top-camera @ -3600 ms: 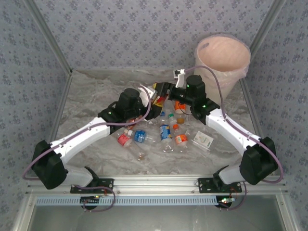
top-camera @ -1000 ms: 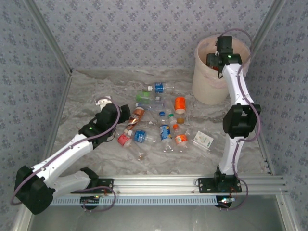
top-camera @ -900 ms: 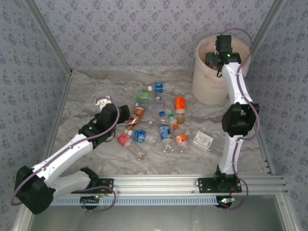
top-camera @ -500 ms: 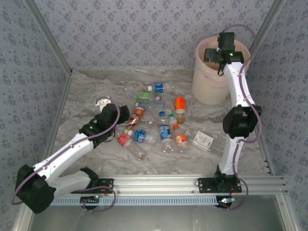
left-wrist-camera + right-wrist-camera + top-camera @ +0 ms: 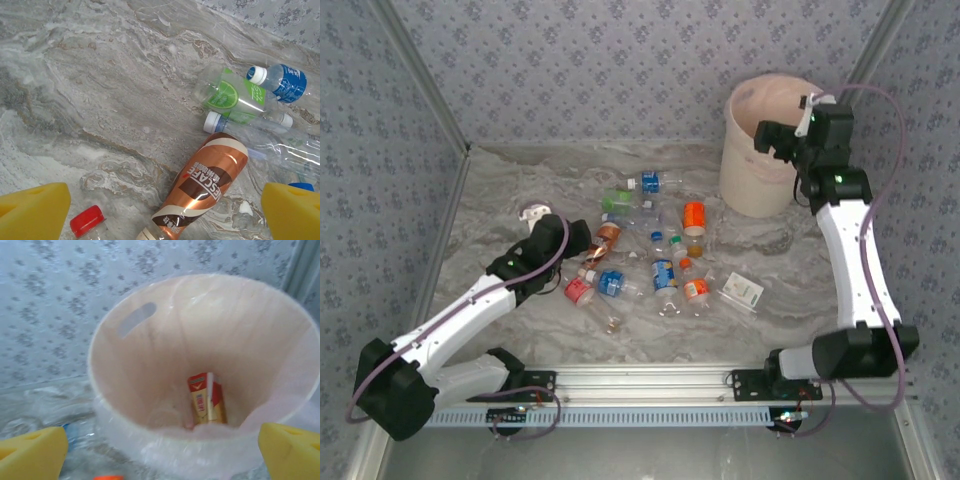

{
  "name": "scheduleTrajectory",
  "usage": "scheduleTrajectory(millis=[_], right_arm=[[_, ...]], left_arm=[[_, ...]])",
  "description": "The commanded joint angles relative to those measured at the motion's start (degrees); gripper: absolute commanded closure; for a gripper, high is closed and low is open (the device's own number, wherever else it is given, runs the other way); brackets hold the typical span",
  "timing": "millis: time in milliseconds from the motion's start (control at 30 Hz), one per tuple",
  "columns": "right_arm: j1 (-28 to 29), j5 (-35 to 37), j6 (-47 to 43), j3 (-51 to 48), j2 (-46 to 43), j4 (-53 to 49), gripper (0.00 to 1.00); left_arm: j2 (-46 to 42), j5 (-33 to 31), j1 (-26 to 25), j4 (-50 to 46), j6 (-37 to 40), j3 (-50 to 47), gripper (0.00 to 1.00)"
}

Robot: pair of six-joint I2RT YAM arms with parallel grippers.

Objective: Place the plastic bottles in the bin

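**Right claw empty over the bin; left claw waiting near the copper bottle**

The right gripper (image 5: 161,449) hangs above the near rim of the bin (image 5: 745,185), which stands at the far right of the table (image 5: 500,200). Its yellow pads (image 5: 30,450) are spread wide with nothing between them. At the bottom of the bin a red-and-gold pack (image 5: 204,400) stands on end. There may be a clear bottle beside it, but the view is too soft to be sure.

The left gripper (image 5: 162,212) is held well above the table, jaws wide apart and holding nothing. The copper-coloured bottle (image 5: 205,182) lies just ahead, between the lines of the two pads and slanted across the gap.

Judgement: the left arm is waiting while the right arm moves off from the bin for its next pick, and the task is at an early stage. Most of the plastic bottles (image 5: 663,275) lie scattered mid-table, well apart from the bin.

The next move calls for moving the right claw from the bin to the mid-table bottles, then closing on one, while the left claw stays put. A slight wrist turn to square up with the bottle would probably help.

Obstacles and neighbours:
- A red-capped bottle (image 5: 86,221) lies well below the left claw.
- A clear white-capped bottle (image 5: 260,135) lies near the copper bottle's far end.
- The green-label bottle (image 5: 235,95) and blue-label bottle (image 5: 282,82) lie beyond.
- A flat white packet (image 5: 745,291) lies among the bottles; it is not a bottle, so leave it.
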Motion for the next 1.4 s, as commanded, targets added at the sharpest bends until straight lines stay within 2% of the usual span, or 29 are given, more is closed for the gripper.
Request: scheduleTrajectory(millis=[0, 200, 300, 467, 667, 767, 900, 1067, 1233, 1367], right_arm=[[1.7, -9.8, 0.5, -7.2, -4.3, 1.4, 0.0], [11.3, -3.5, 4.1, -17.3, -8.4, -5.4, 0.0], [16.9, -0.3, 10.8, -21.8, -7.4, -11.0, 0.0], [26.0, -3.3, 20.4, -28.7, -6.6, -14.9, 0.07], [33.1, -4.8, 27.7, -33.0, -5.3, -17.0, 0.02], [34.7, -4.9, 27.1, -34.4, -3.5, -16.1, 0.02], [36.7, -3.1, 28.3, -36.1, -0.5, -14.1, 0.07], [36.8, -3.5, 28.6, -39.6, 1.7, -8.3, 0.14], [36.5, 2.1, 29.5, -39.9, 3.6, -8.3, 0.22], [36.4, 2.8, 28.5, -39.1, 6.3, -6.8, 0.25]], left_arm=[[0.3, 0.9, 0.6, -1.1, -2.6, 0.0, 0.02], [0.3, 1.3, 1.5, -2.4, -5.9, -0.2, 0.02], [0.1, 1.4, 1.8, -3.0, -6.2, -0.2, 0.02], [0.1, 1.6, 1.9, -3.5, -6.8, -0.5, 0.02], [1.0, 1.9, 1.9, -3.4, -7.7, -0.7, 0.02], [1.3, 2.0, 1.9, -3.5, -7.8, -0.8, 0.02], [1.5, 1.7, 2.0, -3.8, -7.8, -0.5, 0.02], [1.5, 1.6, 2.0, -4.0, -7.7, -0.4, 0.02], [1.7, 1.5, 2.0, -4.2, -7.6, -0.3, 0.02], [2.2, 1.5, 2.0, -4.1, -7.7, -0.3, 0.02]])
